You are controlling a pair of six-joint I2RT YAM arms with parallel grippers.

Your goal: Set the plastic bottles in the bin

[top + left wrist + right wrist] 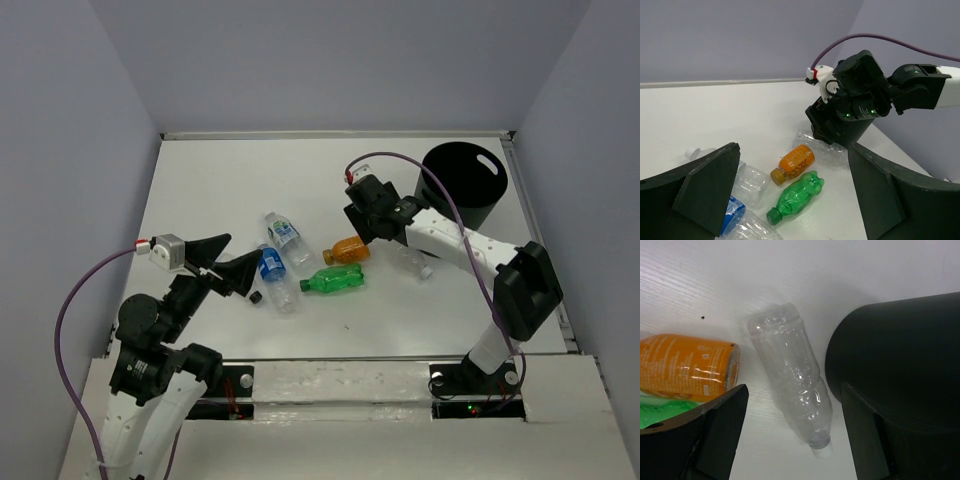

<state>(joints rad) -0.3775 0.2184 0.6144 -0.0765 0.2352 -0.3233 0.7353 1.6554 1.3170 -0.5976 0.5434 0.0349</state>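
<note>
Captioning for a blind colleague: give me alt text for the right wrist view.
A clear bottle lies on the white table between the fingers of the open right tool. An orange bottle and a sliver of green bottle lie at frame left; the black bin stands at right.

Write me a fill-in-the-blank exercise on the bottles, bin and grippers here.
1. The unlabelled bottle lying between the fingers of the right gripper is ___ plastic.
2. Between the green bottle and the right gripper lies the ___ bottle.
3. The bin is coloured ___.
4. The jaws of the left gripper stand ___.

Missing words: clear; orange; black; open.
</note>
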